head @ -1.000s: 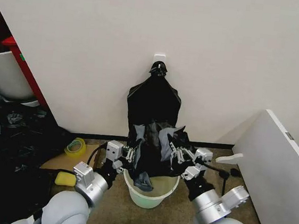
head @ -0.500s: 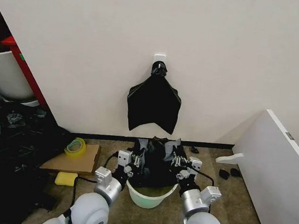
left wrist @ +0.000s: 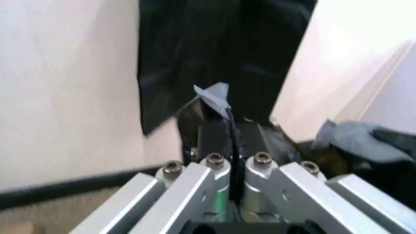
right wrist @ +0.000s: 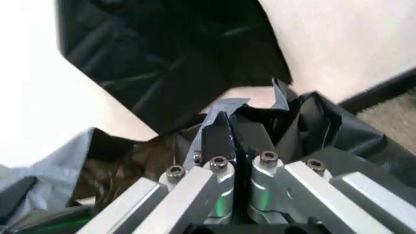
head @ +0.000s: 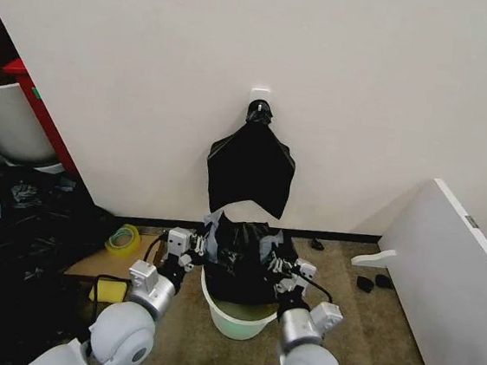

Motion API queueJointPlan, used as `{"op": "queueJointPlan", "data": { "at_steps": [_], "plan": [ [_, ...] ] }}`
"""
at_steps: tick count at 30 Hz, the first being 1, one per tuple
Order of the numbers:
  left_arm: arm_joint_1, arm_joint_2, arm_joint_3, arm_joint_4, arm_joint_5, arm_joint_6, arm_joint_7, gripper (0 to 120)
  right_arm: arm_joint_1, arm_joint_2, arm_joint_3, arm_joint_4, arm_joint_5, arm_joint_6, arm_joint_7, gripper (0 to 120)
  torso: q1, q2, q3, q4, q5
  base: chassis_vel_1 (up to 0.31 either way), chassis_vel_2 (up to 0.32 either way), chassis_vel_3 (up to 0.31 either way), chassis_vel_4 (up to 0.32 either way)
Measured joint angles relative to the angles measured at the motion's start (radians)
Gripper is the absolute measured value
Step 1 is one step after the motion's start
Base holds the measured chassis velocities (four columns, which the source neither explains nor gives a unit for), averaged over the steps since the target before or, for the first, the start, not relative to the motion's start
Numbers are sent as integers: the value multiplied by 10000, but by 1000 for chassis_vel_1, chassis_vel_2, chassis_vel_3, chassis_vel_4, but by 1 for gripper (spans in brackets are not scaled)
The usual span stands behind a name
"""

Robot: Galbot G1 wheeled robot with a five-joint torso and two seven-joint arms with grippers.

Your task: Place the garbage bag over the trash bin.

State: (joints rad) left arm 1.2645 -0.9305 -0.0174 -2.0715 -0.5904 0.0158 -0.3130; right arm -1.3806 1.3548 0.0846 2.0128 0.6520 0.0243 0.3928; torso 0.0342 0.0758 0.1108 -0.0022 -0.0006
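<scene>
From the head, the left gripper point(head: 200, 249) and right gripper point(head: 272, 261) each pinch an edge of the garbage bag point(head: 241, 250), stretched above the trash bin point(head: 238, 321).

Left wrist: fingers point(left wrist: 215, 141) clamp black film.

Right wrist: fingers point(right wrist: 217, 139) likewise closed on plastic.

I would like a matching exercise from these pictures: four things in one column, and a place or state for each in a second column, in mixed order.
Things:
1. garbage bag
2. trash bin
3. black bundle
4. yellow sponge

Places or states:
A. hanging on the wall
B. on the floor at the robot's left
C. pinched by the left gripper and the right gripper
D. standing under the bag

Pairs: 1-C, 2-D, 3-A, 4-B
</scene>
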Motion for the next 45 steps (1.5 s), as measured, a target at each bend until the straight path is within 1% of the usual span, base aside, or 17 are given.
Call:
{"op": "queueJointPlan", "data": {
  "at_steps": [4,8,9,12,13,18,25,27,35,45],
  "plan": [
    [23,-725,565,519,284,-105,-4,0,-580,-431,2,133,-409,-118,334,0,0,0,0,-5,-1,0,0,0,0],
    [-16,-871,740,613,309,-102,-27,0,-891,-639,4,307,-626,-272,448,0,0,0,-1,-5,1,0,0,0,0],
    [-34,-885,837,627,325,-86,-30,0,-1067,-769,6,442,-746,-465,516,0,-1,0,-1,-5,0,0,0,0,0],
    [28,-686,918,579,341,-46,-35,0,-1531,-984,-14,789,-1068,-1199,569,0,0,0,-1,-4,1,0,0,0,0],
    [28,-686,918,579,341,-46,-35,0,-1531,-984,-14,789,-1068,-1199,569,0,0,0,-1,-4,1,0,0,0,0],
    [432,-314,670,433,368,-18,-67,0,-2026,-1119,74,1231,-1162,-1968,883,0,-1,0,-1,-3,1,0,0,0,0],
    [899,-140,217,312,320,-7,-295,0,-2196,-1317,328,1522,-1171,-2358,1519,0,-1,0,-1,-2,0,0,0,0,0],
    [1228,-119,51,238,331,-31,-346,0,-2420,-1359,315,1696,-1260,-2572,1723,0,-1,0,-1,-3,0,0,0,0,0],
    [1835,-97,-153,389,482,-59,-345,0,-2667,-1331,247,1679,-1361,-2827,1959,0,-1,0,-1,-3,-1,0,0,0,0],
    [1986,302,-336,540,461,475,-365,0,-2874,-1516,125,1636,-1510,-3634,1963,0,-1,0,-1,-4,0,0,0,0,0]
  ]
}}
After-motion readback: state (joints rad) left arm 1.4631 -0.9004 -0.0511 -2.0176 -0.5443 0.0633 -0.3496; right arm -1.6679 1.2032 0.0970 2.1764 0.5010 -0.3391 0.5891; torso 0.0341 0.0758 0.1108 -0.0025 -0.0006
